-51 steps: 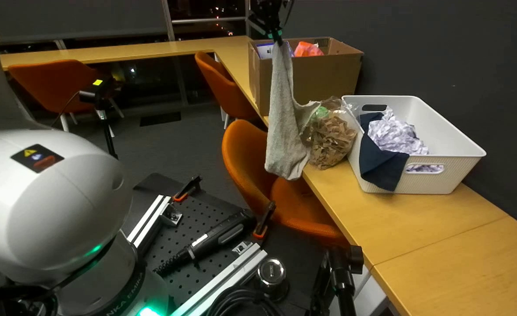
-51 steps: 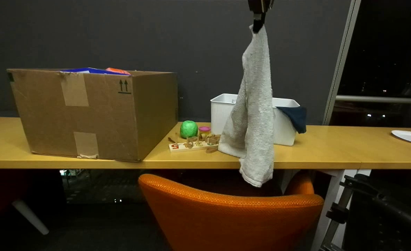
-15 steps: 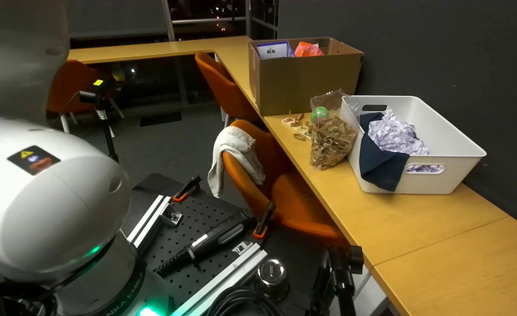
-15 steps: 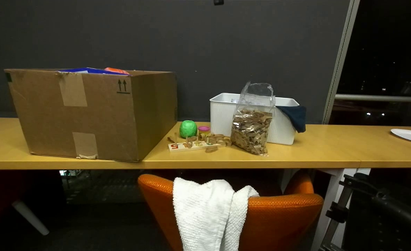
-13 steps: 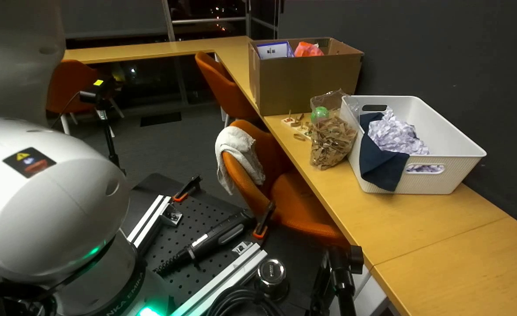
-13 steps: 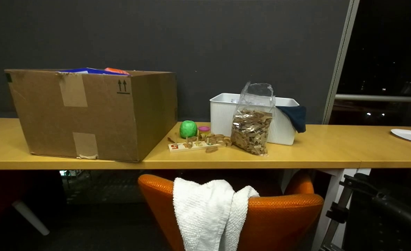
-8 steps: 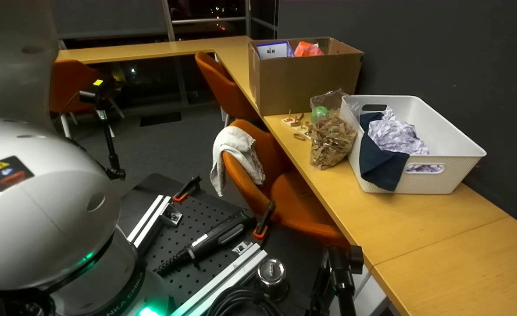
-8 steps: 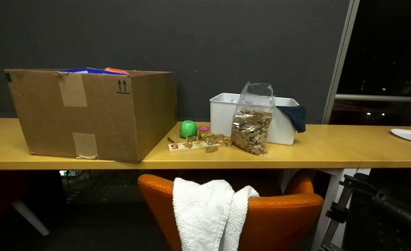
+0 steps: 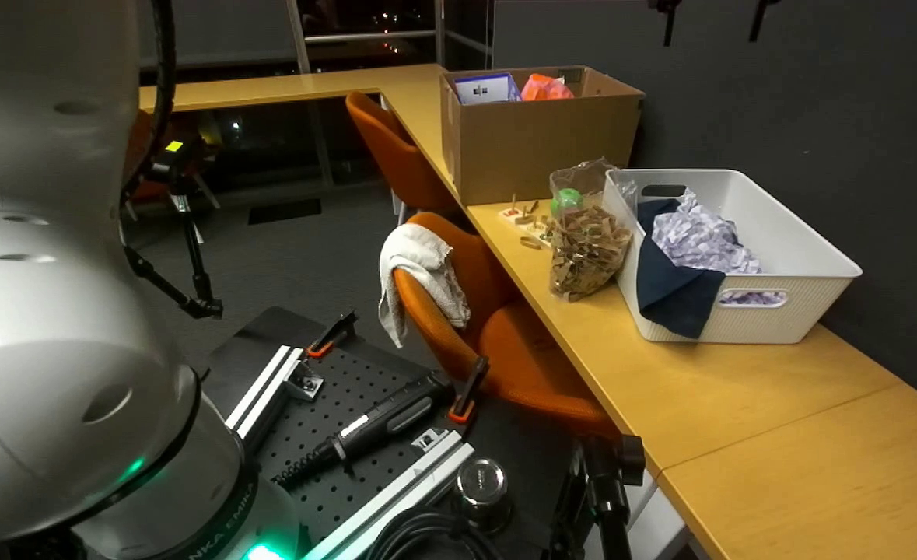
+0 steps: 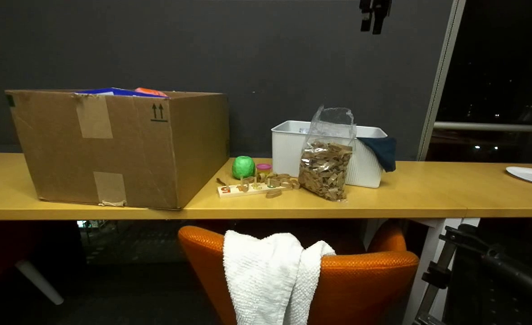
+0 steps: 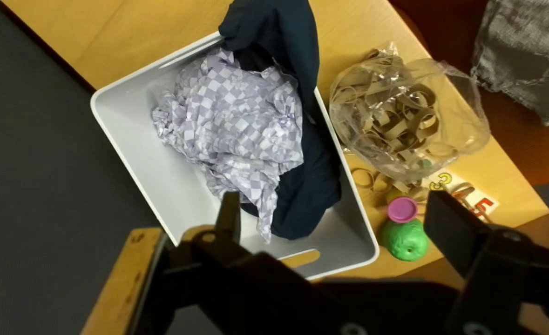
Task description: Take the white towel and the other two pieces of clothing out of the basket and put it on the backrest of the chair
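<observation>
A long yellow wooden table (image 10: 432, 187) runs across. By its edge stands an orange chair (image 10: 360, 289) with a curved, rough-looking back. A big brown cardboard box (image 10: 135, 153) sits on the table, and a blue and white thing (image 9: 488, 89) and an orange thing (image 9: 545, 87) peek out of its top. Near it is a white basket (image 9: 769, 327) with thin lines down its sides and long rounded holes. In the basket are a crumpled purple and white checked cloth (image 11: 237, 121) and a smooth dark blue cloth (image 11: 307, 200), partly under the checked one. A bit of the blue one hangs over the rim. The fuzzy white towel (image 10: 266, 275) hangs over the top of the chair's back, all in folds. Just beside the basket stands a clear, crinkly bag (image 10: 333, 119) full of curly brown strips (image 10: 326, 174). The black gripper (image 11: 332, 204) is up high over the basket, well apart from the towel. Its two fingers (image 11: 230, 211) are spread wide, and the two cloths in the basket lie well below. A flat board (image 10: 252, 190) with numbers and pegs lies between the box and the bag. Near it are a bumpy round green thing (image 10: 243, 167) and a small tub (image 10: 264, 170) with a pink lid.
</observation>
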`<state>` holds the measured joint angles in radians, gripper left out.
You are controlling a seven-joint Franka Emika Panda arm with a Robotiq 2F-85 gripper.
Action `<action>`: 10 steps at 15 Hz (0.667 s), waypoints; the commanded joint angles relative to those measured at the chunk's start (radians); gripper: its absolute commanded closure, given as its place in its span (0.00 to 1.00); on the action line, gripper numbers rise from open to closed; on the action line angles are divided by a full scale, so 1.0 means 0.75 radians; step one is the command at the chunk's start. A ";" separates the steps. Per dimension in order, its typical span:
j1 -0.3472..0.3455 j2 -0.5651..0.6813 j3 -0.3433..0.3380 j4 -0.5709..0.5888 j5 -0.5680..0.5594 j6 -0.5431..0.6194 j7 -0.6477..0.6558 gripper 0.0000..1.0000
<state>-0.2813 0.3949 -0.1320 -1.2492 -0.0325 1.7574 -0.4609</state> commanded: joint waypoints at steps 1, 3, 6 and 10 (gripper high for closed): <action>-0.067 0.098 -0.001 0.064 0.086 0.040 -0.012 0.00; -0.113 0.160 0.009 0.099 0.125 0.047 -0.014 0.00; -0.163 0.247 0.017 0.161 0.179 0.038 -0.013 0.00; -0.211 0.361 0.024 0.262 0.214 0.011 0.007 0.00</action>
<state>-0.4054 0.5923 -0.1310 -1.1520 0.0971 1.7907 -0.4609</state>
